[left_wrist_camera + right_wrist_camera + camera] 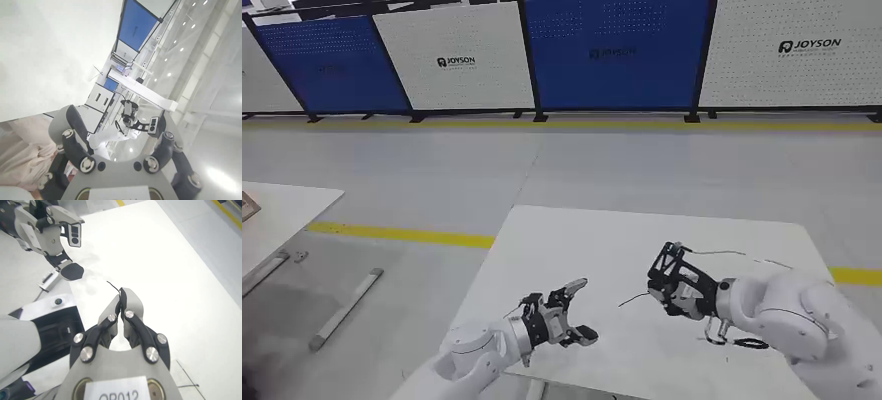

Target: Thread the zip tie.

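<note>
My right gripper (654, 282) hovers over the white table (572, 240), right of centre, shut on a thin black zip tie (634, 298). The tie's free tail sticks out toward the left arm. In the right wrist view the zip tie (113, 286) pokes out in a curl from between the closed fingertips of my right gripper (121, 297). My left gripper (587, 312) sits near the table's front edge, open and holding nothing, a short gap from the tail. From the left wrist view, the left gripper (117, 115) faces the right arm's gripper (127, 113) farther off.
Loose black zip ties lie on the table: two thin ones (717, 252) (770, 263) behind the right arm. One zip tie (187, 376) shows close to the right wrist. Blue and white partition panels (617, 50) stand far behind.
</note>
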Motion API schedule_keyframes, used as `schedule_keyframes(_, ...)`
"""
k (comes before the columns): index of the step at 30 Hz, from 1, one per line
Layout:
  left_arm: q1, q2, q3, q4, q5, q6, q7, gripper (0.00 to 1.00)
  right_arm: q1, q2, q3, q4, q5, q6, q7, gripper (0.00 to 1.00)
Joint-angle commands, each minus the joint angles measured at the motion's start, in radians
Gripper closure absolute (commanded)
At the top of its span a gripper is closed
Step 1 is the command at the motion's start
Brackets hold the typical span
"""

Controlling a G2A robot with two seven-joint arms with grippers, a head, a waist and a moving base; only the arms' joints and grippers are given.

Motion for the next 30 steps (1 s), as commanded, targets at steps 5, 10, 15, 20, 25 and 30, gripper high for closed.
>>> schedule_keyframes(5, -0.060, 0.004, 0.049, -0.005, -0.141, 0.000, 0.110, 0.00, 0.050, -0.011, -0.054, 0.002, -0.006, 0.000, -0.003, 1.00)
schedule_keyframes(10, -0.060, 0.004, 0.049, -0.005, -0.141, 0.000, 0.110, 0.00, 0.050, -0.011, -0.054, 0.002, -0.006, 0.000, -0.003, 1.00)
schedule_keyframes(15, -0.062, 0.001, 0.062, -0.012, -0.132, -0.009, 0.119, 0.00, 0.044, -0.011, -0.055, 0.002, -0.012, 0.001, -0.015, 1.00)
schedule_keyframes(20, -0.116, -0.022, 0.134, -0.019, -0.125, -0.033, 0.220, 0.00, 0.063, -0.021, -0.076, -0.034, -0.072, 0.000, 0.001, 1.00)
schedule_keyframes(25, -0.191, -0.044, 0.170, 0.020, -0.194, -0.015, 0.287, 0.00, 0.086, -0.028, -0.097, -0.046, -0.126, 0.000, 0.013, 1.00)
schedule_keyframes(30, -0.191, -0.044, 0.170, 0.020, -0.194, -0.015, 0.287, 0.00, 0.086, -0.028, -0.097, -0.046, -0.126, 0.000, 0.013, 1.00)
